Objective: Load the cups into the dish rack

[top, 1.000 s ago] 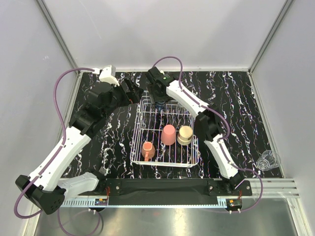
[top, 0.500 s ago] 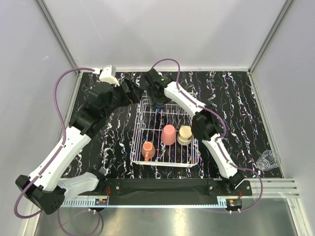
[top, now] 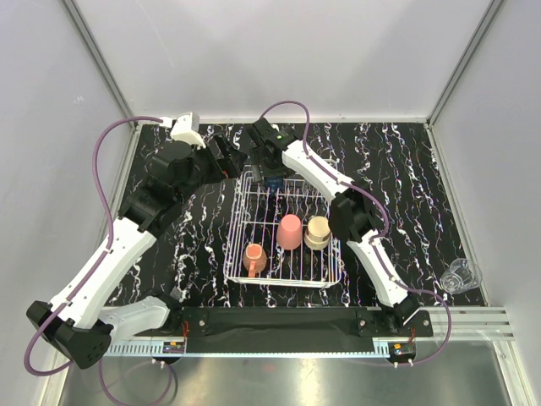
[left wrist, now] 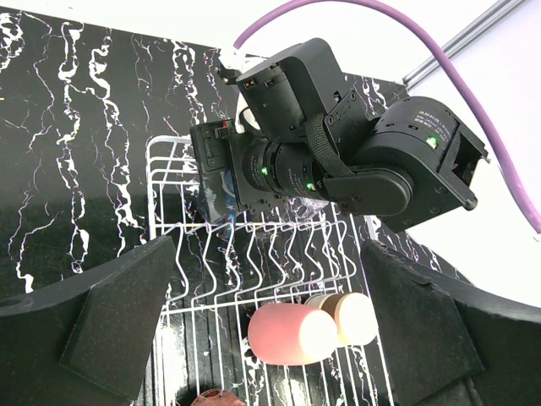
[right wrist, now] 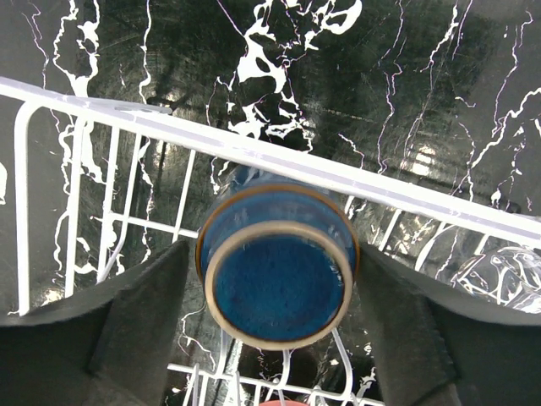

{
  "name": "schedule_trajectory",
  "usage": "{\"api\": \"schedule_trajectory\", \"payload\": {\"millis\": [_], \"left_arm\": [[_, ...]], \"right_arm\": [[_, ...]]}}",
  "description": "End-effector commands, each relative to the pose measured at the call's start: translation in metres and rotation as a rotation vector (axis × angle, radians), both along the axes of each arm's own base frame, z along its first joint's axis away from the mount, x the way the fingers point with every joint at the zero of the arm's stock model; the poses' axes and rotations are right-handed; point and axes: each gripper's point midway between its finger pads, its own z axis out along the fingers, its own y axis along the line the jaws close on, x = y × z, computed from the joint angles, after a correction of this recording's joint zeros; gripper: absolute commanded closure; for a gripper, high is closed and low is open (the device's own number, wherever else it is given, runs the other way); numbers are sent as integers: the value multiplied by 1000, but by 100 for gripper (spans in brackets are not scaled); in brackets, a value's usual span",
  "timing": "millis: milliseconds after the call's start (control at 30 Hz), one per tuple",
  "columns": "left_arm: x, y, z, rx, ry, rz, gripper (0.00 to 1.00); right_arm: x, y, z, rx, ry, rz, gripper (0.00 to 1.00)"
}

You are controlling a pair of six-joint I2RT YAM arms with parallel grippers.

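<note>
The white wire dish rack (top: 232, 245) holds a pink tumbler (top: 290, 231), a cream cup (top: 318, 232) and an orange mug (top: 254, 256). At its far end a dark blue cup (right wrist: 279, 279) stands upside down on the wires. My right gripper (right wrist: 275, 262) is open, one finger on each side of the cup with narrow gaps. From the left, my left gripper (left wrist: 269, 254) hovers wide open and empty over the rack's far-left corner. One clear glass (top: 459, 275) lies on the table far right. Part of another clear glass (right wrist: 507, 275) shows beside the blue cup.
Both arms crowd the rack's far end, the right wrist (left wrist: 338, 161) directly ahead of my left fingers. The rack's rim bar (right wrist: 101, 106) runs just behind the blue cup. White walls enclose the black marbled table (top: 397, 169).
My right gripper shifted slightly down and to the left with the dark blue cup, then its jaws spread apart around it. The left arm stayed put.
</note>
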Motion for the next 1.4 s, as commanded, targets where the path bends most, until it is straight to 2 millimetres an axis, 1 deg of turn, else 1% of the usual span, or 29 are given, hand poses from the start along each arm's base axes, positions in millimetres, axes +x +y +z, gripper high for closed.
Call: {"api": "schedule_trajectory", "payload": {"millis": [0, 67, 200, 400, 500, 533, 600, 667, 700, 733, 767, 800, 833, 867, 900, 933, 967, 1000, 1033, 1067, 1100, 1133, 1167, 1200, 1233, 1267, 1300, 1333, 1367], "left_arm": [[5, -4, 15, -33, -51, -9, 1], [6, -4, 16, -34, -52, -9, 1], [6, -5, 15, -33, -51, -10, 1], [6, -4, 16, -33, -53, -7, 1], [6, -2, 15, -30, -52, -2, 1], [6, -1, 16, -28, -54, 2, 1], [6, 0, 17, -28, -55, 7, 1], [6, 1, 18, -27, -59, 11, 1], [6, 2, 17, -27, -58, 12, 1], [6, 2, 18, -26, -58, 15, 1], [6, 2, 17, -26, -58, 15, 1], [6, 3, 19, -27, -61, 17, 1], [6, 2, 18, -27, -61, 15, 1], [6, 2, 18, -28, -60, 13, 1], [6, 1, 17, -27, -57, 11, 1], [7, 1, 16, -26, -56, 10, 1], [7, 0, 15, -25, -53, 8, 1], [8, 0, 14, -25, -50, 8, 1], [8, -1, 14, -26, -51, 5, 1], [8, -1, 12, -25, -47, 4, 1], [8, -1, 13, -28, -48, 3, 1], [8, -2, 14, -29, -50, 1, 1], [8, -2, 14, -31, -50, 0, 1], [8, -3, 13, -31, -49, -1, 1], [8, -3, 13, -32, -48, -4, 1], [8, -4, 12, -31, -47, -6, 1], [8, -4, 11, -32, -43, -8, 1], [8, -6, 10, -32, -41, -13, 1], [9, -6, 8, -32, -36, -15, 1]], "right_arm": [[6, 7, 28, 44, -61, -9, 9], [6, 7, 31, 46, -65, -10, 5], [6, 6, 37, 52, -73, -13, 3], [3, 8, 67, 106, -103, -22, 2], [0, 8, 85, 136, -120, -30, 2], [-2, 7, 96, 149, -136, -34, 2], [-4, 7, 105, 162, -148, -40, 2], [-8, 5, 124, 184, -174, -46, 2], [-9, 1, 125, 176, -177, -57, 2], [-11, -3, 138, 191, -195, -71, 2], [-13, -6, 143, 192, -205, -80, 2], [-15, -11, 142, 179, -206, -98, 2], [-19, -15, 157, 202, -227, -112, 2], [-19, -17, 163, 215, -241, -121, 2], [-23, -22, 159, 203, -236, -137, 2], [-27, -27, 175, 229, -260, -157, 2], [-28, -30, 180, 239, -275, -169, 2], [-30, -38, 175, 214, -276, -193, 2], [-34, -45, 189, 232, -304, -214, 2], [-36, -51, 193, 229, -320, -236, 2], [-37, -65, 185, 180, -334, -278, 2], [-42, -74, 196, 191, -361, -314, 1], [-43, -87, 198, 159, -393, -355, 1], [-47, -98, 189, 119, -389, -379, 1], [-52, -109, 199, 127, -417, -416, 1], [-56, -119, 199, 102, -428, -442, 0], [-60, -137, 193, 41, -448, -487, 1], [-65, -151, 201, 52, -473, -545, 0], [-72, -169, 190, -11, -472, -580, 0]]}}
